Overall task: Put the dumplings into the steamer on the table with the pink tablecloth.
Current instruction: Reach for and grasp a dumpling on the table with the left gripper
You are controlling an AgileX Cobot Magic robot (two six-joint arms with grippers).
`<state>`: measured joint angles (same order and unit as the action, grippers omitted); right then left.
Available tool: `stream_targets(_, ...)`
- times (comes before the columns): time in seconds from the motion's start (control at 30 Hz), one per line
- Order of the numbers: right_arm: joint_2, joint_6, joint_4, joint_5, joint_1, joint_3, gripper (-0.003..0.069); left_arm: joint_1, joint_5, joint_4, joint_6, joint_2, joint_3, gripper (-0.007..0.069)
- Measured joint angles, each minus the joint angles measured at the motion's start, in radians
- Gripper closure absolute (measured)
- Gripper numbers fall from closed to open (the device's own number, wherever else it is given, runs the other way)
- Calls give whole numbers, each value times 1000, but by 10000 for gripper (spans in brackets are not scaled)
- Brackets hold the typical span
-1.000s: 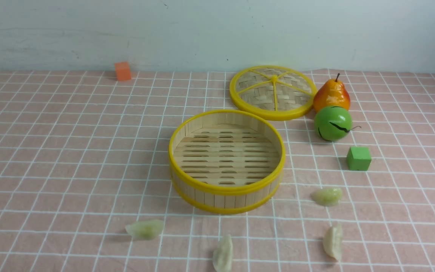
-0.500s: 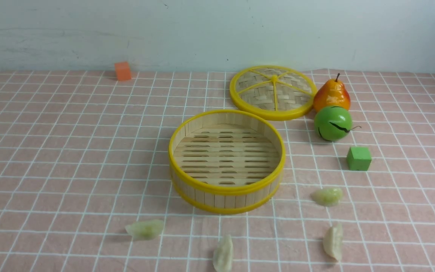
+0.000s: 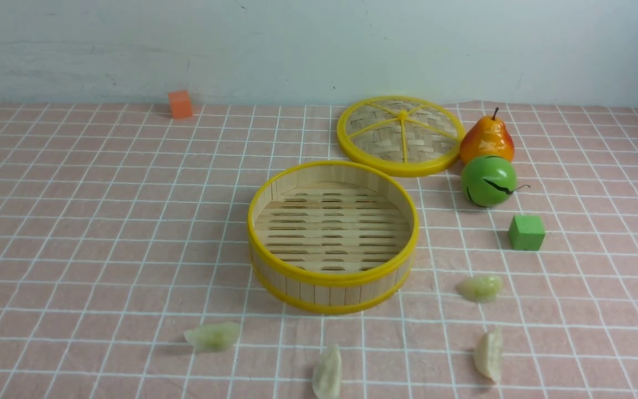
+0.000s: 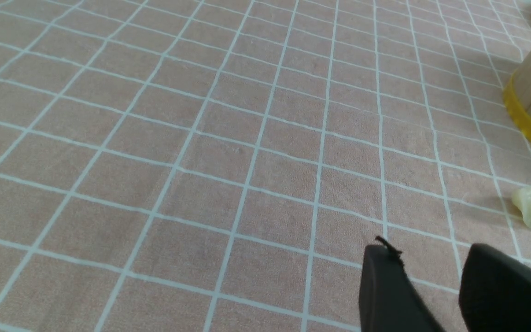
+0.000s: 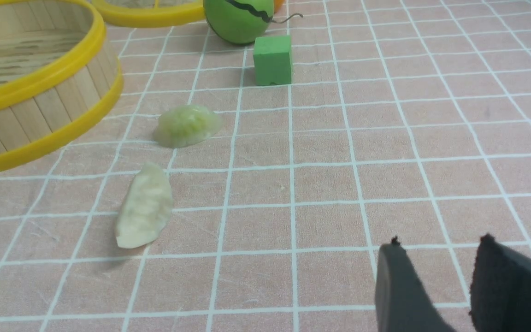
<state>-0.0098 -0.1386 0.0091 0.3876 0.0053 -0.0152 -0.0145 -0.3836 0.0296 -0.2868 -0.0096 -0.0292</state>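
On the table [image 3: 47, 183], spread with a tablecloth [image 3: 601, 310], the steamer [image 3: 332, 280] sits at the centre. Its lid [image 3: 400, 136] lies flat behind it and to the right, nearer the wall [image 3: 319, 50]. A pear [image 3: 486, 139] stands just beside the lid's right edge, a round fruit [image 3: 488, 180] sits just in front of the pear, and a block [image 3: 526, 232] rests in front of that. A second block [image 3: 180, 104] sits far back on the left, by the wall.

All four dumplings lie on the cloth outside the steamer:
- one dumpling [image 3: 212, 336] at its front left
- another dumpling [image 3: 327, 371] straight in front of it
- a third dumpling [image 3: 479, 288] at its right, in front of the nearer block
- the last dumpling [image 3: 489, 354] in front of the third
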Motion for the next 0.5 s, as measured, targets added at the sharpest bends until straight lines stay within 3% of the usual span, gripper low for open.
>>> stream_targets(0.5, 0, 0, 21, 0, 0, 0, 420, 0, 46, -6, -2, 0, 0, 387)
